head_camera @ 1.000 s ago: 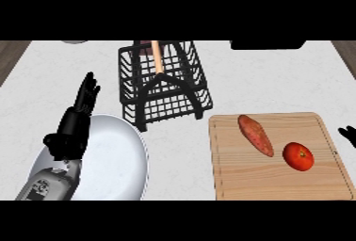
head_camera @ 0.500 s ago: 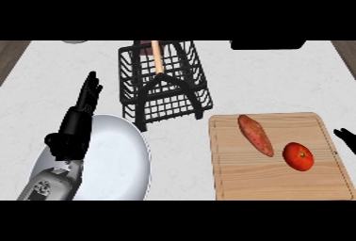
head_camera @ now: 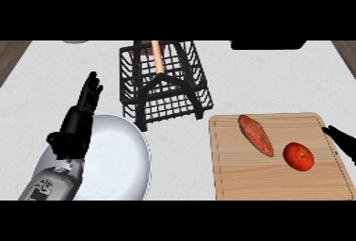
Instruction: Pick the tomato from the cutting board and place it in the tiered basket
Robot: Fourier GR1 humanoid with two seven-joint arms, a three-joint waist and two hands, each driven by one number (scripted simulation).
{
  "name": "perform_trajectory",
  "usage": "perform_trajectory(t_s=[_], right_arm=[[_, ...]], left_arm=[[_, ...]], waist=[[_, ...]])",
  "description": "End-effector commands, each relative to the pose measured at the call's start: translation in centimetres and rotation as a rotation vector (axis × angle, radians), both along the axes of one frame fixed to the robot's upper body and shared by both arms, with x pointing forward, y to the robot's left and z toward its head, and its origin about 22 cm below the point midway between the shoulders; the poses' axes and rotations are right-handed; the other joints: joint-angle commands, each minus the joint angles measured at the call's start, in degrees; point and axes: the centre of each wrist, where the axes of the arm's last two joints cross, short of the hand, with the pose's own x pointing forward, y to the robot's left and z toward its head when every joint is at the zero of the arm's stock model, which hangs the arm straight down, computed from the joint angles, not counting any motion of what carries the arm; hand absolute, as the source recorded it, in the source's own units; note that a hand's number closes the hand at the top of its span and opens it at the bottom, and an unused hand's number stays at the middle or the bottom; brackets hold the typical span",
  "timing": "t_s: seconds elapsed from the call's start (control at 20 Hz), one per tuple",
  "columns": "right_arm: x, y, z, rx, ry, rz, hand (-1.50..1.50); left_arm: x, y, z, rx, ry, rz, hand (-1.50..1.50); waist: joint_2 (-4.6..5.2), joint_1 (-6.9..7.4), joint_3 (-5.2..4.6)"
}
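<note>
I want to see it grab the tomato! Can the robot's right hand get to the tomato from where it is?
Probably yes. The right hand shows at the right edge of the cutting board, and the tomato lies just beside it with only bare board between them. The sweet potato is on the tomato's far side, out of the way.

A white, faintly marbled tabletop (head_camera: 278,80) fills nearly the whole frame under even, soft light. Brown wood-toned strips show at the upper left (head_camera: 12,52) and upper right corners. A dark block (head_camera: 268,45) sits at the upper right edge, a grey rounded object (head_camera: 75,42) at the upper left.
</note>
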Motion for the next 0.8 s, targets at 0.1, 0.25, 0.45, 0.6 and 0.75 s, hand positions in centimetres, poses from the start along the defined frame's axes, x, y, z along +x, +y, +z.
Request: perform_trajectory(t_s=[0.1,0.25,0.45,0.6,0.75], right_arm=[[1.4,0.3,-0.2,0.026,0.008,0.002,-1.5],[0.7,1.5,-2.2,0.017,0.04,0.001,-1.5],[2.8,1.1,-1.9,0.023,0.038,-0.014,-1.5],[3.0,0.5,-2.9,0.025,0.059,-0.015,-1.5],[2.0,1.7,-3.5,0.031,0.039,-0.011,-1.5]], left_arm=[[0.1,-1.2,-1.2,-0.04,0.06,-0.005,0.0],[-0.9,-1.4,-1.5,-0.051,0.083,-0.006,0.0],[-1.6,-1.0,-1.9,-0.038,0.068,-0.006,0.0],[-0.9,-1.1,-0.8,-0.065,0.063,-0.014,0.0],[-0.9,-0.3,-1.6,-0.06,0.075,-0.008,0.0]], waist=[[0.59,-0.15,-0.8],[0.56,-0.06,-0.78],[0.6,0.34,-0.79],[0.58,0.12,-0.78],[0.56,-0.21,-0.79]])
